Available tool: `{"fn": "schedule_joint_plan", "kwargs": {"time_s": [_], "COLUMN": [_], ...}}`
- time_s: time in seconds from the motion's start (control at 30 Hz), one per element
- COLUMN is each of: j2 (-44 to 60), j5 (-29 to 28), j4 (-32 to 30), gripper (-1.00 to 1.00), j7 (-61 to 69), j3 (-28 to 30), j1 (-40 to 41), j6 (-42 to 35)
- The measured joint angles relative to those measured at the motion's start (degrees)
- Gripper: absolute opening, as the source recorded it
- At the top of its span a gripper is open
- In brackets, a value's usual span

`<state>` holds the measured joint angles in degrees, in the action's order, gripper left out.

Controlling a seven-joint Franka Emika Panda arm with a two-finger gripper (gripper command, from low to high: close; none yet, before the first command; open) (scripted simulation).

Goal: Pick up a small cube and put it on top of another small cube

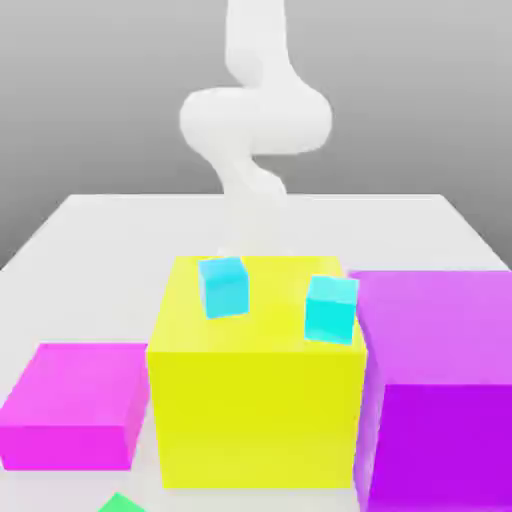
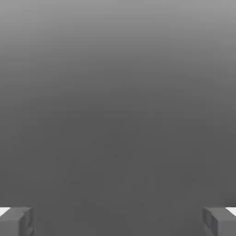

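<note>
The gripper [image 2: 118, 221] is spread wide with nothing held. A cyan cube [image 1: 223, 286] on the yellow block [image 1: 255, 410] should be approached squarely from above, its neighbour [image 1: 331, 308] left undisturbed.

White flat tabletop [image 1: 90, 225] under a plain grey backdrop. Big glossy yellow block [image 1: 255, 420] at centre front. Two small cyan cubes on its top face: one [image 1: 223, 286] toward the exterior view's left, tilted; the other [image 1: 331, 308] near the top's right edge, also tilted, apart from the first. Low magenta slab [image 1: 70, 405] just beside the block on the left. Tall purple block [image 1: 440, 390] close on the right. A green corner [image 1: 122, 503] at the lower frame edge.
</note>
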<state>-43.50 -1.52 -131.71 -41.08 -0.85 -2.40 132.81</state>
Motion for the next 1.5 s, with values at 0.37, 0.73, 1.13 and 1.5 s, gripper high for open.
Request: {"fn": "schedule_joint_plan", "kwargs": {"time_s": [0.37, 0.73, 1.13, 1.5], "j2": [11.63, 23.15, 35.72, 43.76], "j5": [-4.79, -8.96, -14.13, -20.19], "j4": [-3.10, -6.45, -10.12, -17.68], "gripper": [0.00, 0.00, 0.00, 0.00], "j7": [27.81, 55.99, 86.30, 106.57], "j3": [-0.54, -2.01, -6.18, -7.20], "j1": [-13.55, -26.08, -37.37, -48.53], "j6": [6.53, 13.22, 20.51, 26.90]}}
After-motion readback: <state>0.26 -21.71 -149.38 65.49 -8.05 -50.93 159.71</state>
